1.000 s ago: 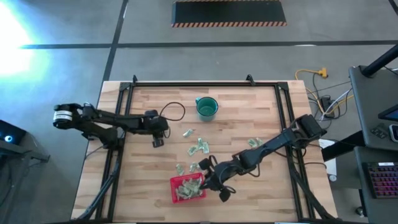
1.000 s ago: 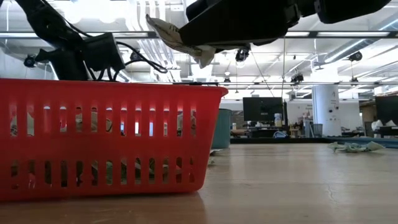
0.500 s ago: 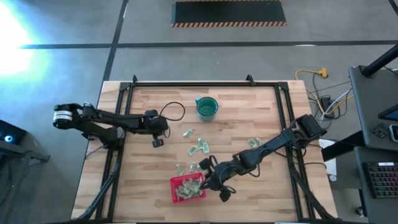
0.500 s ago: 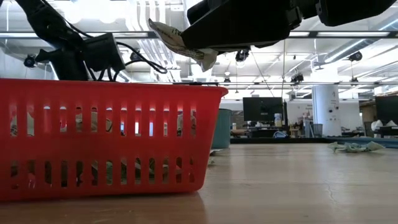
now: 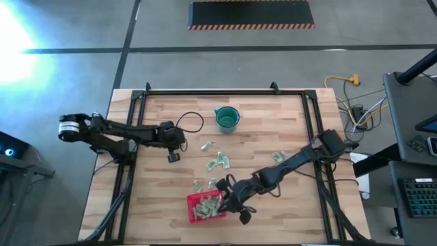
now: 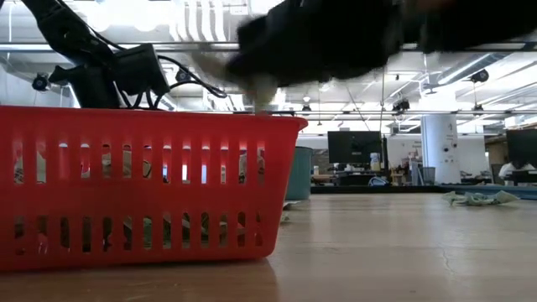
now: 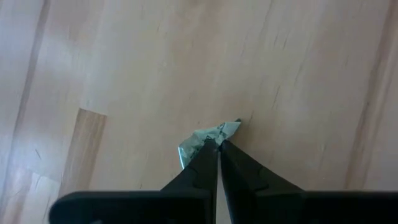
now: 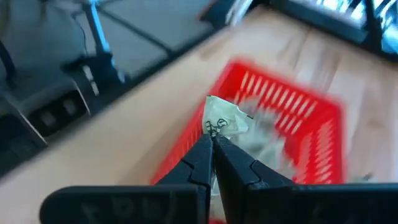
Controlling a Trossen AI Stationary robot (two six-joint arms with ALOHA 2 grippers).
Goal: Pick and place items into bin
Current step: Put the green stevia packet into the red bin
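The red bin (image 5: 205,207) stands near the table's front edge with several pale green packets in it. My right gripper (image 5: 225,200) hangs over the bin's right wall (image 8: 186,146), shut on a whitish packet (image 8: 224,121). In the low view it is a dark blur (image 6: 277,59) above the bin's rim (image 6: 151,117). My left gripper (image 5: 173,157) is at the table's left, shut on a small pale green packet (image 7: 208,134). Loose packets (image 5: 218,160) lie flat on the wood between cup and bin. My left gripper pinches the green packet's near edge (image 7: 200,142) between its two fingertips, coming slanting down from the table's left. The packet sticks out beyond the tips; whether it rests on the wood, I cannot tell. My right gripper pinches the whitish packet's lower edge (image 8: 214,132) between its fingertips, slanting down from the table's right. The packet stands up beyond the tips, lifted clear above the bin.
A teal cup (image 5: 227,119) stands at the far middle of the table. More loose packets lie at the right (image 5: 278,156) and just behind the bin (image 5: 198,184). A black frame rail (image 5: 130,137) runs along each side of the table.
My right gripper has come down toward the bin with its packet, staying shut on it; in the low view it is now lower and blurred. The left arm has kept its place.
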